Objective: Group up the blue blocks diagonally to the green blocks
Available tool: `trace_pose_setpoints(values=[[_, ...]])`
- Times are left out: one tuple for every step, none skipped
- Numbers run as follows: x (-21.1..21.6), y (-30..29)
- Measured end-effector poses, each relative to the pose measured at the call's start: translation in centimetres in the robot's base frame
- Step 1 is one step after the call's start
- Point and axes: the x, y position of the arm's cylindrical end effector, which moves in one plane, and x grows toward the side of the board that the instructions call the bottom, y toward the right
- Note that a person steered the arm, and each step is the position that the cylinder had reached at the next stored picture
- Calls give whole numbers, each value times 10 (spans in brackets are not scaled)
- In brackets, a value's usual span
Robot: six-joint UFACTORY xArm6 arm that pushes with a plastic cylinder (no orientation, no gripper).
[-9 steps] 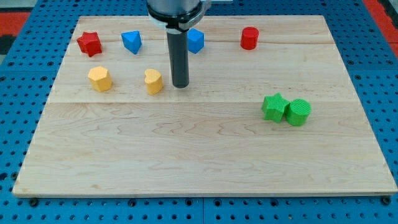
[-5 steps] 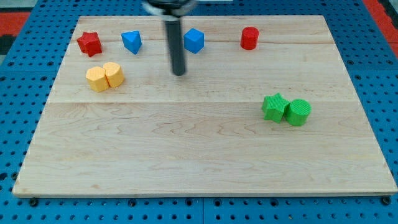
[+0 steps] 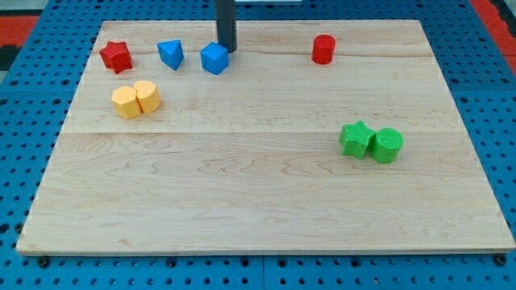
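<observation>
Two blue blocks lie near the view's top left: a blue triangular block [image 3: 170,54] and a blue faceted block [image 3: 214,59] just to its right. My tip [image 3: 227,50] is right by the faceted block's upper right edge. Two green blocks sit touching at the view's right: a green star-like block [image 3: 355,138] and a green cylinder [image 3: 387,145].
A red star block [image 3: 116,56] lies at the view's top left and a red cylinder [image 3: 323,49] at the top right. Two yellow blocks [image 3: 135,99] sit touching below the red star. The wooden board [image 3: 258,201] has blue pegboard around it.
The yellow block that was beside my tip now sits against the other yellow block on the left. My tip has moved up the view. The blue faceted block has moved left toward the triangular one.
</observation>
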Motion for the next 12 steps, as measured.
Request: trace_pose_setpoints(values=[[-41, -33], [-43, -113], [-19, -117], [0, -101], [16, -77], [27, -36], [8, -58], [-15, -50], [3, 21], [35, 10], [30, 22], [2, -38]])
